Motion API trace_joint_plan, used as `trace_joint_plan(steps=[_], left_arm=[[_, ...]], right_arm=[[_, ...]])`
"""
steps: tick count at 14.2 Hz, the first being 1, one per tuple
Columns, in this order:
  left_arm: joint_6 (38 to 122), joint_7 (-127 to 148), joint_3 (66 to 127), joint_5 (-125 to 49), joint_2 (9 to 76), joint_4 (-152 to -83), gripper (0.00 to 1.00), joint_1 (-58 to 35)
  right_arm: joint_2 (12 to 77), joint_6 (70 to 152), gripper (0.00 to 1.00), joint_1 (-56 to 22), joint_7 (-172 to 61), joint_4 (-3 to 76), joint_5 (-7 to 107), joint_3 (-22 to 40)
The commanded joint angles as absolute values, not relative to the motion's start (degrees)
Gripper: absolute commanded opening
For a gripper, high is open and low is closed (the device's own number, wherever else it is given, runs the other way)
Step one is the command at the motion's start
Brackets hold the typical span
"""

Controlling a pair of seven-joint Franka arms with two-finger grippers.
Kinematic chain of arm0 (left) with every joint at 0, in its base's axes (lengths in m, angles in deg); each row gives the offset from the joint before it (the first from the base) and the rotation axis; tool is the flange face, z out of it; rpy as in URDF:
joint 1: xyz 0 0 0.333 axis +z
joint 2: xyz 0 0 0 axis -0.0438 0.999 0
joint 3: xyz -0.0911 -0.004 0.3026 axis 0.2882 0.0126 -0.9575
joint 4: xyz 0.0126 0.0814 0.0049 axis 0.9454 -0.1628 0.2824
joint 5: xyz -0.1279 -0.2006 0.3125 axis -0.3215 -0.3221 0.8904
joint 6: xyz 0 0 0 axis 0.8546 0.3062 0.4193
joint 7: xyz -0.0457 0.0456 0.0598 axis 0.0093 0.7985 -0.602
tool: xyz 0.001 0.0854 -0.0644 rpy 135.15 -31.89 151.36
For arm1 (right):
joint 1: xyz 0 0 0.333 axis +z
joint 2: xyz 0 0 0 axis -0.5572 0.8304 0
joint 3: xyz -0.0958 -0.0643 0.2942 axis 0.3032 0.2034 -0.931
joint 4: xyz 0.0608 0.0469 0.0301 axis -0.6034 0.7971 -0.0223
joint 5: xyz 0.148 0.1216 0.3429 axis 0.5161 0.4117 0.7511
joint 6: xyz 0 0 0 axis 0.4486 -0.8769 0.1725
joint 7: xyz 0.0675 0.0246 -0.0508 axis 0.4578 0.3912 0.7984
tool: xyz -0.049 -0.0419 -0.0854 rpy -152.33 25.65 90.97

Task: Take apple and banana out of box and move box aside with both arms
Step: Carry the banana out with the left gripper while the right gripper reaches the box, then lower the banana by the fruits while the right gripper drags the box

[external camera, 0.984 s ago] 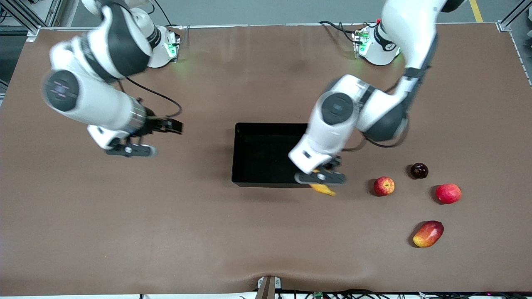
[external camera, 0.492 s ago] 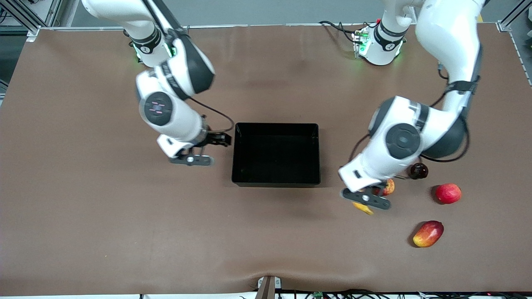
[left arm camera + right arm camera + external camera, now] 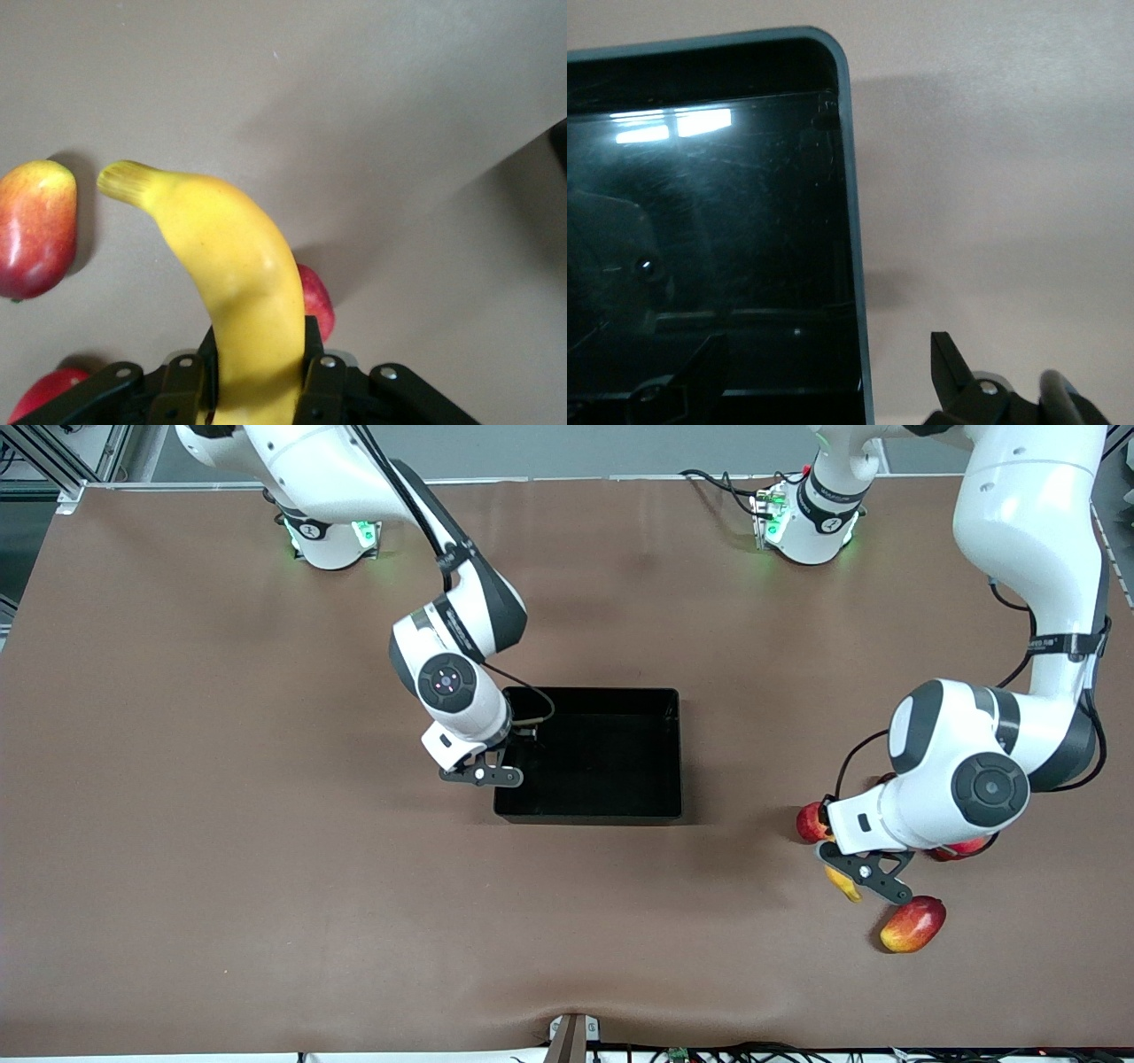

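One curved yellow banana (image 3: 239,274) clamped in left end effector (image 3: 257,390); right end effector (image 3: 833,372) spread wide.

We see the white jointed right arm (image 3: 354,478) come down from the top edge of the frame, its elbow bent, its wrist (image 3: 452,691) pointing down near the middle. Its black two-finger claw (image 3: 483,775) stands wide open, one finger (image 3: 700,367) on either side of the shallow glossy black tray's wall (image 3: 852,221). We see the left arm (image 3: 1028,558) fold back on itself, wrist (image 3: 957,779) low over the worktop. Its claw (image 3: 858,872) is clamped across the long curved yellow banana (image 3: 230,257), held in the air.
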State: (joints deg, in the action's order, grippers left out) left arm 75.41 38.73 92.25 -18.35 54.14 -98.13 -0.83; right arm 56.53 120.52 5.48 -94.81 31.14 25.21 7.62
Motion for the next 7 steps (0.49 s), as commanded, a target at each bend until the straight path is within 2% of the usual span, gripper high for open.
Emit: trace_joint_plan(steps=[1,2,3,7], left_arm=[[78.8,43.6,92.5,-19.0,56.0,-97.9,0.00,1.5],[79.7,44.4,92.5,-19.0,56.5,-97.9,0.00,1.9],[80.3,44.9,92.4,-19.0,56.9,-97.8,0.00,1.9],[84.6,48.8,92.3,-19.0,59.7,-97.8,0.00,4.2]], right_arm=[[58.6,123.8,0.77,7.5,-97.9,30.8,23.9,8.4],[58.6,123.9,0.15,8.0,-98.1,30.8,23.7,8.4],[58.5,123.6,0.00,8.1,-99.4,30.8,23.6,8.4],[58.3,123.2,0.00,7.8,-100.8,30.6,22.3,8.4]])
